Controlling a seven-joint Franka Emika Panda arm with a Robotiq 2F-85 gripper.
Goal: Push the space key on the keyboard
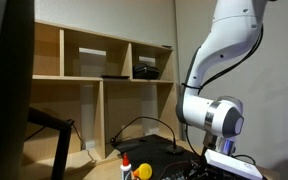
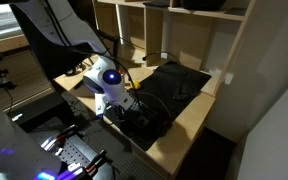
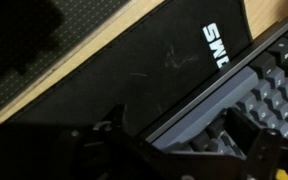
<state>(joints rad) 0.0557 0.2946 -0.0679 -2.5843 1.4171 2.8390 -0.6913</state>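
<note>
Approach step: tool (image 3: 179,130) sits over the keyboard (image 3: 274,85) front edge, jaws spread wide. Keys lie toward 3 o'clock. Next, shift there and press down on the space key.

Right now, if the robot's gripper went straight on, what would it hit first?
Probably the flat black keyboard with small dark keys, lying directly under the gripper, though depth is unclear.
</note>
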